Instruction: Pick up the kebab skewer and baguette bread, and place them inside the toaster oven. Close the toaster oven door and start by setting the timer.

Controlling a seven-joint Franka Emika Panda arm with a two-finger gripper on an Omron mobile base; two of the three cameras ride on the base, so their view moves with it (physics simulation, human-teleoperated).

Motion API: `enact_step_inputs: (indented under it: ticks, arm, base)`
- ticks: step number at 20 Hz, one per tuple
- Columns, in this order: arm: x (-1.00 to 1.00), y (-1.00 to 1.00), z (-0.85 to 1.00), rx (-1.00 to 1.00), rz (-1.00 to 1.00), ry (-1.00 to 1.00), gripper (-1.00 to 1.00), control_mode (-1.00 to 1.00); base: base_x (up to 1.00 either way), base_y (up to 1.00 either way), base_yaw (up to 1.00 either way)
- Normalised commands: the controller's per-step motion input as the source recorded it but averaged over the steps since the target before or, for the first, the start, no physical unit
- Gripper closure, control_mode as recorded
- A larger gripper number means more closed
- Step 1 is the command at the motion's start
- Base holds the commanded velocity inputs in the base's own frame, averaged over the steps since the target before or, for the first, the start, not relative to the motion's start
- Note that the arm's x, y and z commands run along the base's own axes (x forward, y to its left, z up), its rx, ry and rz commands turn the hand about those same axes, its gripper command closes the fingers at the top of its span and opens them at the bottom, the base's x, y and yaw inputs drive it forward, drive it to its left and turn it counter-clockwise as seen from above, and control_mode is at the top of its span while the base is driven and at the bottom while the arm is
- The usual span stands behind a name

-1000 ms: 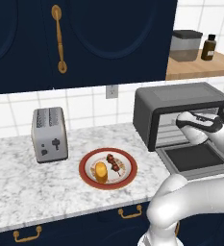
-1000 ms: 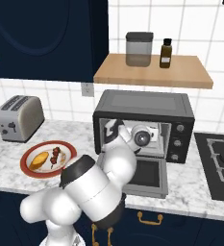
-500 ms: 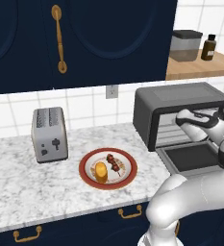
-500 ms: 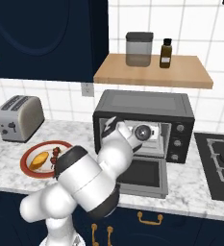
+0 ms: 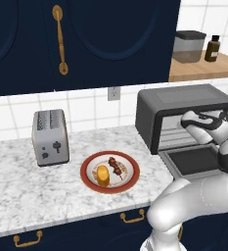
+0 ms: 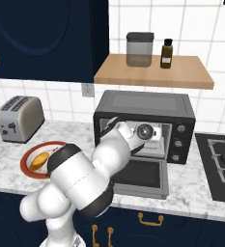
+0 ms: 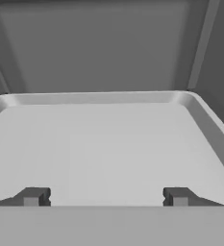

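Observation:
The kebab skewer (image 5: 116, 165) and the stubby golden baguette bread (image 5: 102, 175) lie side by side on a red-rimmed plate (image 5: 84, 172) on the marble counter. To the right stands the dark grey toaster oven (image 5: 184, 105), its door (image 5: 196, 161) dropped flat. My hand reaches into the oven's mouth (image 6: 155, 134). In the hand view my gripper (image 7: 106, 197) is open with nothing between its fingertips (image 7: 32, 196), low over a light grey tray (image 7: 108, 139) inside the oven. In the right base view the baguette bread (image 6: 39, 160) shows beside my arm.
A silver two-slot toaster (image 5: 49, 137) stands left of the plate. A wooden shelf (image 6: 152, 72) above the oven carries a grey canister (image 6: 139, 48) and a brown bottle (image 6: 166, 53). A stove top (image 6: 220, 161) lies right of the oven. Dark blue cabinets hang above.
My elbow has swung left across the plate in the right base view while the hand has stayed in the oven's mouth. The fingers have drawn slightly closer together.

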Motion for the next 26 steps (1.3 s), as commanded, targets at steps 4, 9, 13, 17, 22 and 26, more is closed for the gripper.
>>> enact_step_inputs:
  ticks: [4, 9, 13, 17, 22, 26]
  arm:
    - [-0.59, 0.00, -0.64, 0.00, 0.00, 0.00, -1.00, -1.00]
    - [-0.56, 0.00, -0.62, 0.00, 0.00, 0.02, -1.00, -1.00]
    - [-0.59, 0.00, -0.59, 0.00, 0.00, 0.05, -1.00, -1.00]
    - [-0.61, 0.00, -0.59, 0.00, 0.00, 0.07, -1.00, -1.00]
    - [-0.65, 0.00, -0.61, 0.00, 0.00, 0.06, -1.00, -1.00]
    - [-0.67, 0.00, -0.62, 0.00, 0.00, 0.06, -1.00, -1.00]
  base:
    - [0.00, 0.00, 0.00]
    - [0.00, 0.00, 0.00]
    - [0.00, 0.00, 0.00]
    - [0.00, 0.00, 0.00]
    - [0.00, 0.00, 0.00]
    - [0.00, 0.00, 0.00]
